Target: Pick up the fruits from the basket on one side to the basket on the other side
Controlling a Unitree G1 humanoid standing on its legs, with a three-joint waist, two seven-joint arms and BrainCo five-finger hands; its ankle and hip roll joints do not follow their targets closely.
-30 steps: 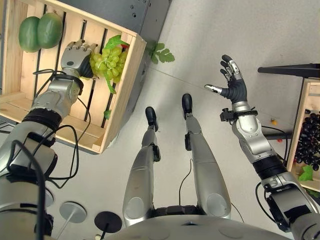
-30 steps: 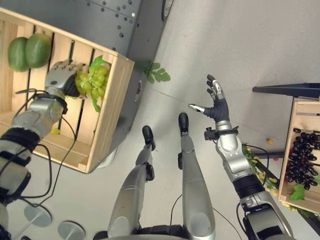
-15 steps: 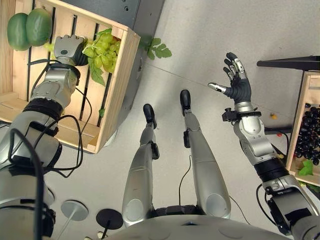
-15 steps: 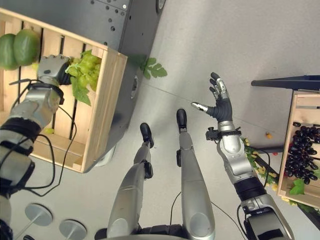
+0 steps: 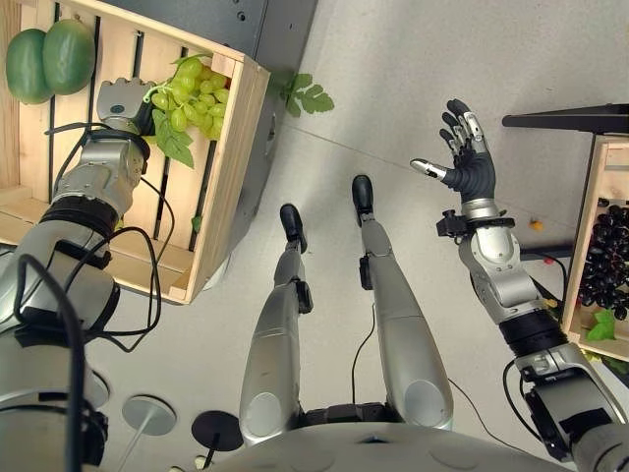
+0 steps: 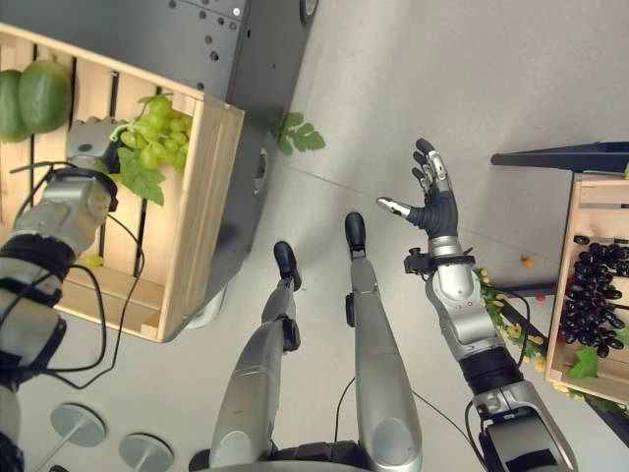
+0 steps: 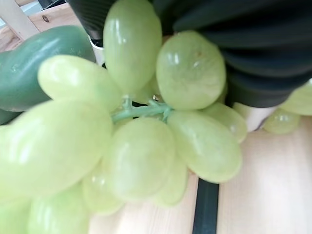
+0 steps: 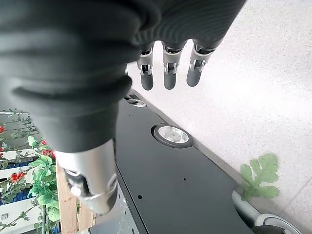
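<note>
Fingers [image 5: 116,87] of the left hand [image 5: 120,100] curled round the stem end of the green grape bunch [image 5: 187,94], holding it, not yet lifted, inside the left wooden crate [image 5: 228,167], near the crate's right wall. Bunch lying just to the right of the hand, long axis running roughly sideways and slightly up, away from the palm toward the crate's wall, with a leaf [image 5: 177,149] hanging below. In the left wrist view, grapes [image 7: 131,146] pressed right up against the dark cover. Two green mangoes [image 5: 49,61] at the crate's far left corner, apart from the bunch. Right hand [image 5: 466,162] raised over the floor, palm down, fingers spread and empty. Dark grapes [image 5: 604,261] resting in the right crate [image 5: 590,226].
</note>
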